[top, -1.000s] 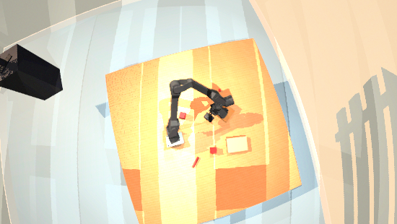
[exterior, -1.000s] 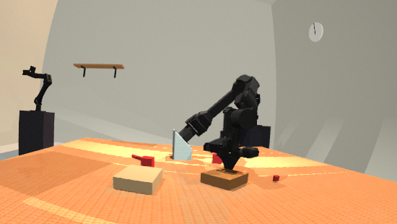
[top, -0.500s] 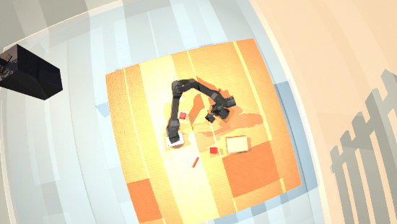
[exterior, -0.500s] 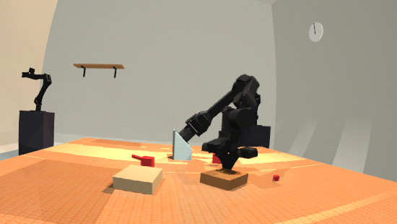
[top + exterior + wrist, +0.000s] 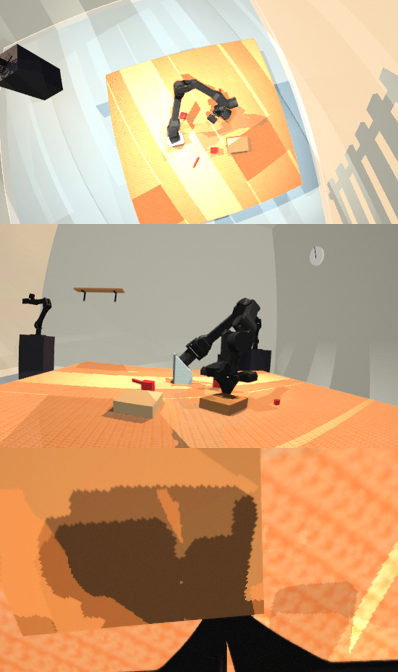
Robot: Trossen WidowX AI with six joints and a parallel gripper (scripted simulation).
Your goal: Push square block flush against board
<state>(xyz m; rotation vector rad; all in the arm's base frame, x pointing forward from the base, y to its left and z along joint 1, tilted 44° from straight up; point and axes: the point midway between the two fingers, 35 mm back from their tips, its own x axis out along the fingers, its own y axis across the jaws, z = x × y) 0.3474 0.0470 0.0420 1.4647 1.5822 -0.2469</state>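
Note:
The square block, taken to be the brown one (image 5: 217,406) (image 5: 150,573), lies flat on the table; in the top view it is mostly hidden under the hand. The board, taken to be the pale tan slab (image 5: 238,144) (image 5: 134,407), lies flat, apart from the block with a gap between them. My gripper (image 5: 227,392) (image 5: 222,609) is shut and empty, pointing down. Its tips are at the block's edge on the arm-base side, seeming close to or touching it; contact is not clear.
A red cube (image 5: 214,150) (image 5: 147,385) and a red stick (image 5: 196,162) (image 5: 137,381) lie near the board. Another red cube (image 5: 183,115) (image 5: 216,383) is near the arm. A small red cube (image 5: 220,89) (image 5: 276,402) is beyond the block. A pale wedge (image 5: 182,373) stands by the arm base.

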